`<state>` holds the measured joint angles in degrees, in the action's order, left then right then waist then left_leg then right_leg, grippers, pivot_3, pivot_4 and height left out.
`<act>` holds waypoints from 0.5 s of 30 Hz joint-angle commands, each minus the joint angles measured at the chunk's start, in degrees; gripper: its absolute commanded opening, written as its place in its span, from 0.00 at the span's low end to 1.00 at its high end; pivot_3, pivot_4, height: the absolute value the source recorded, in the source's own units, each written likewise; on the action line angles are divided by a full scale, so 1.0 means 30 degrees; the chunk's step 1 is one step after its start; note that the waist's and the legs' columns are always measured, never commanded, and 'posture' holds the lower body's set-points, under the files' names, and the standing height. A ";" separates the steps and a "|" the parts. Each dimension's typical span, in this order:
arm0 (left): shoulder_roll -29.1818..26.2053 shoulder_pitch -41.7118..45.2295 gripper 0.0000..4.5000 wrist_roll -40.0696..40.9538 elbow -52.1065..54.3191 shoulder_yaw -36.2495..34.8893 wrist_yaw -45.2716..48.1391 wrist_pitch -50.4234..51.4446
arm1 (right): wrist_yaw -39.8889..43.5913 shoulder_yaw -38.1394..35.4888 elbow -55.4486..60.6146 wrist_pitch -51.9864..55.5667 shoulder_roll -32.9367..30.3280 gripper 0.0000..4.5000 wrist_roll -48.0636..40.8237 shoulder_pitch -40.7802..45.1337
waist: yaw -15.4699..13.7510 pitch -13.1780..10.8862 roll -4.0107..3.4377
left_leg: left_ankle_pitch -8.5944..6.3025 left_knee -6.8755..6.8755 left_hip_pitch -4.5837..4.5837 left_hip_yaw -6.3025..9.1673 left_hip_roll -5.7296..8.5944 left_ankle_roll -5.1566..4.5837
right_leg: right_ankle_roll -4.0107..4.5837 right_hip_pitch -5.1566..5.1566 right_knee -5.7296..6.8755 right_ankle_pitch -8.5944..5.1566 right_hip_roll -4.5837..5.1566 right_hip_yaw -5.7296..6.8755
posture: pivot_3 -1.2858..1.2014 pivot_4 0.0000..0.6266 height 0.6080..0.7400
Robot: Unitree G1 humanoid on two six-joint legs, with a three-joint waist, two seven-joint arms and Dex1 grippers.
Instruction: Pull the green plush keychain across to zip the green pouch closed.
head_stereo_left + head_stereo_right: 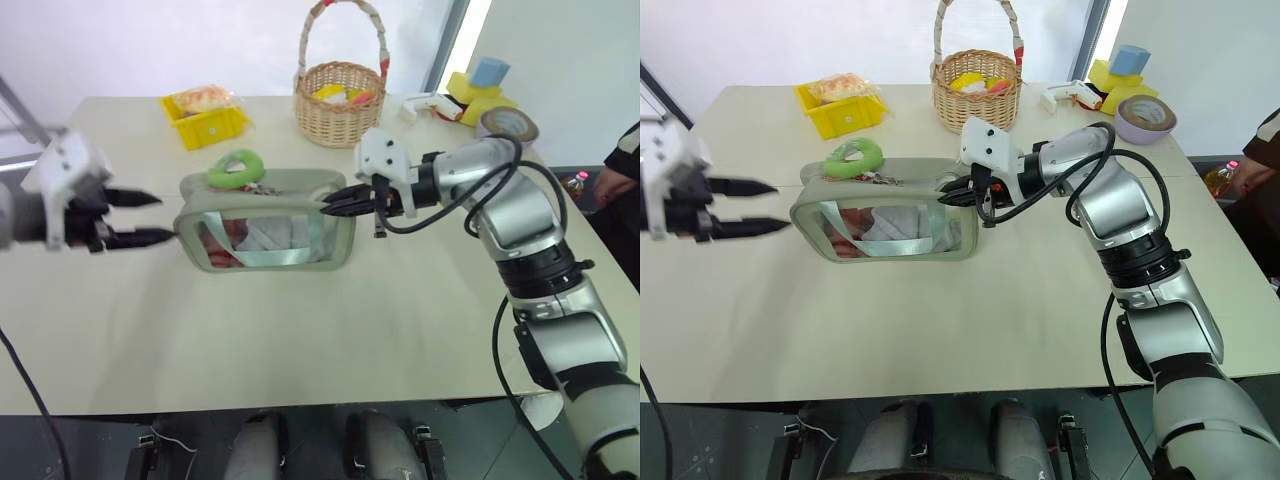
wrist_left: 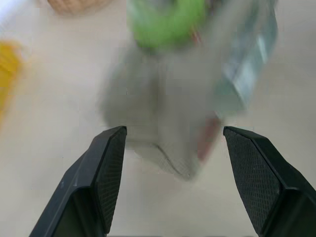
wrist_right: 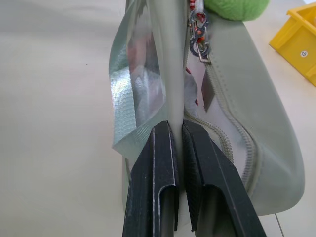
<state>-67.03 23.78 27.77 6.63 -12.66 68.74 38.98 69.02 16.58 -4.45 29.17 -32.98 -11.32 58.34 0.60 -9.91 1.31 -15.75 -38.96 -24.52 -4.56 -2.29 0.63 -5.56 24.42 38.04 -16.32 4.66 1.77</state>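
Observation:
The green pouch (image 1: 265, 238) stands on its long edge in the middle of the table, clear window facing me, with cloth items inside. The green plush keychain (image 1: 235, 168) lies on the pouch's top at its left end, clipped to the zipper pull (image 3: 198, 37). My right gripper (image 1: 330, 206) is shut on the pouch's right end, pinching the fabric edge (image 3: 176, 98) between its fingers. My left gripper (image 1: 150, 216) hovers open just left of the pouch, apart from it, with nothing between its fingers (image 2: 111, 163).
At the back of the table stand a wicker basket (image 1: 340, 105) and a yellow tray (image 1: 205, 122) with a packet in it. A tape roll (image 1: 508, 124) and yellow and blue blocks (image 1: 480, 88) sit at the back right. A person (image 1: 620, 170) is at the right edge.

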 commanded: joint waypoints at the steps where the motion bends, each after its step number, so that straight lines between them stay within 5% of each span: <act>1: 0.0659 -0.0130 0.74 0.0222 0.1369 -0.1062 -0.1323 -0.0271 | 0.0104 -0.0350 0.0161 -0.0345 0.0012 0.00 -0.0012 0.0548 | 0.0002 0.0002 0.0010 | -0.0003 -0.0005 -0.0002 -0.0002 0.0002 -0.0002 | 0.0000 -0.0003 -0.0002 0.0000 0.0002 -0.0002 | 0.52 0.24 0.99; 6: 0.2242 0.0220 0.74 -0.0266 0.1215 -0.0411 -0.3104 -0.0888 | 0.0192 -0.0281 0.0197 -0.0212 0.0038 0.00 -0.0034 0.0554 | 0.0053 0.0001 0.0003 | -0.0007 0.0000 0.0003 -0.0004 0.0011 -0.0008 | 0.0000 0.0002 0.0003 0.0001 -0.0013 -0.0001 | 0.52 0.24 0.99; 13: 0.2524 -0.0416 0.00 -0.0298 0.1222 -0.0199 -0.2854 -0.1429 | 0.0211 -0.0317 0.0353 0.0098 0.0088 0.00 -0.0123 0.0571 | 0.0060 0.0001 0.0003 | -0.0007 0.0000 0.0003 -0.0007 0.0035 -0.0008 | 0.0000 0.0002 0.0003 0.0001 -0.0007 -0.0001 | 0.52 0.24 0.99; 15: 0.2517 -0.0461 0.00 -0.0373 0.1137 -0.0104 -0.2835 -0.1565 | 0.0189 -0.0353 0.0418 0.0286 0.0146 0.00 -0.0211 0.0603 | 0.0064 0.0001 0.0003 | -0.0007 0.0000 0.0005 -0.0007 0.0034 -0.0009 | -0.0001 0.0002 0.0003 0.0001 -0.0008 -0.0001 | 0.52 0.24 0.99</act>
<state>-59.05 22.59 26.83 9.50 -12.40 59.93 35.32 69.57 16.70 -4.79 29.75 -32.68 -11.40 58.64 0.80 -9.91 1.32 -15.77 -38.96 -24.50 -4.59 -2.19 0.60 -5.56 24.43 38.05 -16.31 4.64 1.77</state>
